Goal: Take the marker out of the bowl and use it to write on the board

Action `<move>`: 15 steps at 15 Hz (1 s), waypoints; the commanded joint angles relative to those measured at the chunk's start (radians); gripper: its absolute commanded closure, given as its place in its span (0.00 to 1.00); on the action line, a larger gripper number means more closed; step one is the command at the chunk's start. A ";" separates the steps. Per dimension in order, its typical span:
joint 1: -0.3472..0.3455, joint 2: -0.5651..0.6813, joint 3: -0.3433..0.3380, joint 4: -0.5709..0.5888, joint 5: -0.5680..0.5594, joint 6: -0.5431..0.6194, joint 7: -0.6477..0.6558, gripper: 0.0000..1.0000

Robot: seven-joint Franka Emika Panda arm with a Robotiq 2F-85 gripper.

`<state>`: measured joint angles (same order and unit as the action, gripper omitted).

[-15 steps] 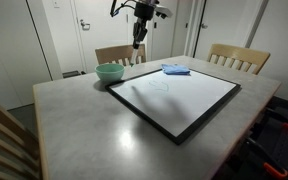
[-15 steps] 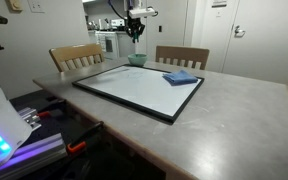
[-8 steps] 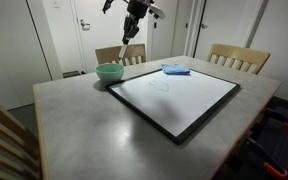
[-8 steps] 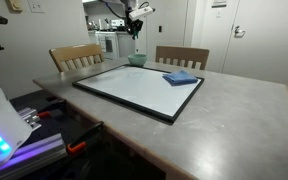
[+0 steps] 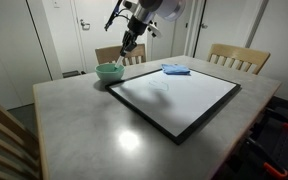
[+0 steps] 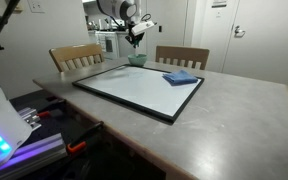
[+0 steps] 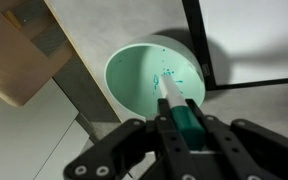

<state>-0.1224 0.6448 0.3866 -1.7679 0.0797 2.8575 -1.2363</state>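
Note:
The mint-green bowl [image 5: 109,72] stands on the grey table by the whiteboard's far corner; it also shows in an exterior view [image 6: 137,59]. In the wrist view the bowl [image 7: 142,72] lies right below me, with green ink marks inside. My gripper [image 5: 129,38] hangs tilted above the bowl and is shut on the marker [image 7: 180,120], a green-and-white pen whose pale tip points down at the bowl. The marker reaches into the bowl. The board [image 5: 174,97] lies flat, with faint marks on it; its black frame corner [image 7: 199,55] shows beside the bowl.
A blue cloth [image 5: 176,69] lies on the board's far edge. Wooden chairs [image 5: 119,54] [image 5: 237,58] stand at the table's far side, one just behind the bowl. The table edge [image 7: 79,90] runs close to the bowl.
My gripper has moved a little way down towards the bowl and has tilted, still holding the marker.

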 commanded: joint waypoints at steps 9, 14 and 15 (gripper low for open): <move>-0.137 0.141 0.133 0.064 0.007 0.046 -0.105 0.95; -0.156 0.154 0.155 0.057 0.005 0.050 -0.103 0.82; -0.158 0.151 0.157 0.055 0.006 0.046 -0.100 0.54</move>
<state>-0.2527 0.7778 0.5122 -1.7194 0.0796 2.8880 -1.3022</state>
